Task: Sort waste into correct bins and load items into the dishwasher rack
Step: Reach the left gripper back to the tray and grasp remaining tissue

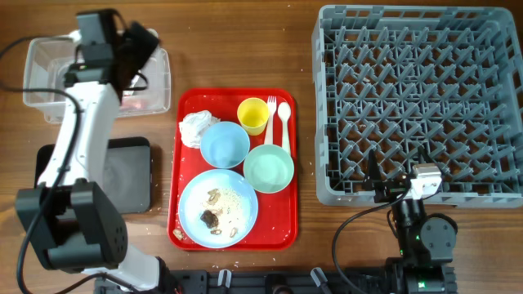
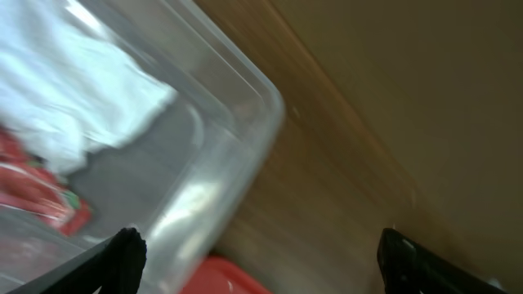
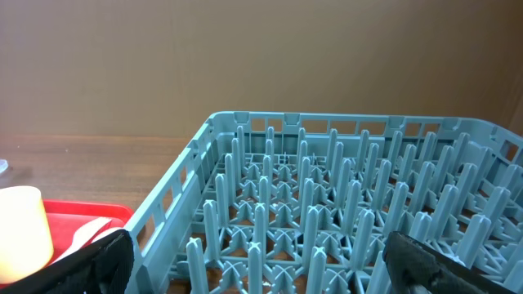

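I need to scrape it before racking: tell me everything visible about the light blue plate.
The light blue plate is round, plastic-looking, lying flat at the near end of the red tray. On it lie beige rice-like crumbs and brown scraps. The mint green bowl seems to touch its far rim.

Rack (image 1: 417,106) right of tray (image 1: 279,220); wrapper (image 2: 73,90) seemingly in tub (image 1: 41,90).

Wood-grain table (image 1: 245,49), brown with a soft sheen. On it the red tray (image 1: 282,220), smooth glossy plastic. In that tray, a crinkled, papery white wrapper (image 1: 196,126); the light blue bowl (image 1: 225,144) and mint green bowl (image 1: 268,167) look smooth, plastic. Beside the red tray, the clear tub (image 1: 41,61), see-through and shiny, and the grey dishwasher rack (image 1: 327,106), matt moulded plastic.
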